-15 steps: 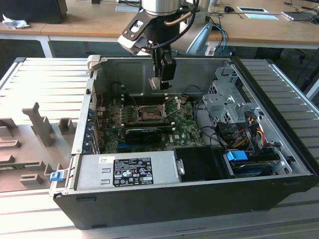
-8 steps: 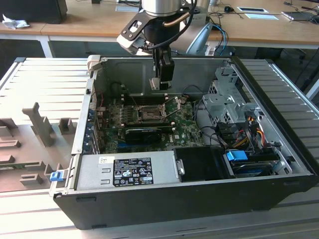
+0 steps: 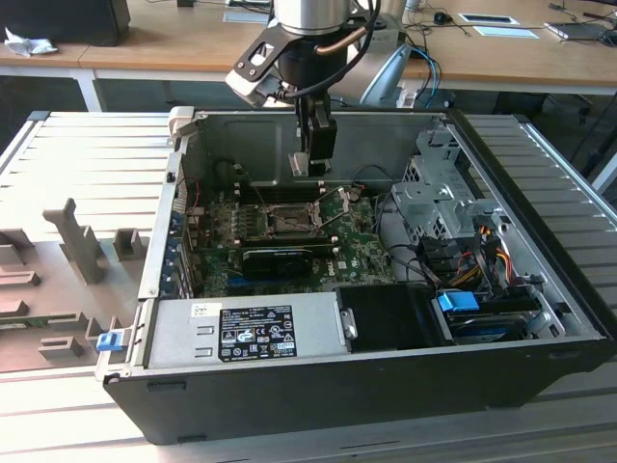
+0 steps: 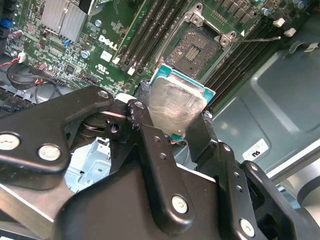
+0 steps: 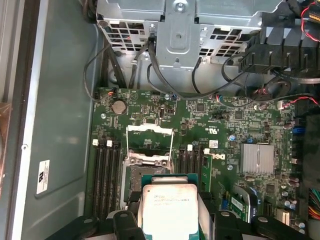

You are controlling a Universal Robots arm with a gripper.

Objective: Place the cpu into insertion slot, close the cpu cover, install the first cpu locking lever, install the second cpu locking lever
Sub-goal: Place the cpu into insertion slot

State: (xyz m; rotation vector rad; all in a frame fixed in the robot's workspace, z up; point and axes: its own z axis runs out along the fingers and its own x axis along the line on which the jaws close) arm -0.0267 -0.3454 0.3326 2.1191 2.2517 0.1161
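Exterior view first: my black two-fingered gripper (image 3: 313, 164) hangs inside the open black metal computer case (image 3: 386, 386), above the green motherboard (image 3: 217, 227). My fingers are clamped on the cpu (image 3: 301, 165), a small flat square chip with a pale silvery face. The insertion slot (image 3: 289, 224), a square socket with a dark centre and a silvery metal rim, lies below me, clearly apart from the chip. Nothing is seated in it.

Second wrist view: the cpu (image 4: 177, 102) is pinched by two opposite edges between my fingers (image 4: 200, 135), its scuffed face turned to the lens. Beyond it the insertion slot (image 4: 197, 50) shows bare, flanked by long black memory slots (image 4: 160, 25).

First wrist view: the cpu (image 5: 170, 205) overlaps the near part of the insertion slot (image 5: 134, 175). The cpu cover (image 5: 150, 142), a thin silvery metal frame with a square window, stands swung open at the slot's far side. I judge the chip's edges to run about parallel to the socket's. So the slot lies nearly straight down from my fingers, with a small sideways offset between them.
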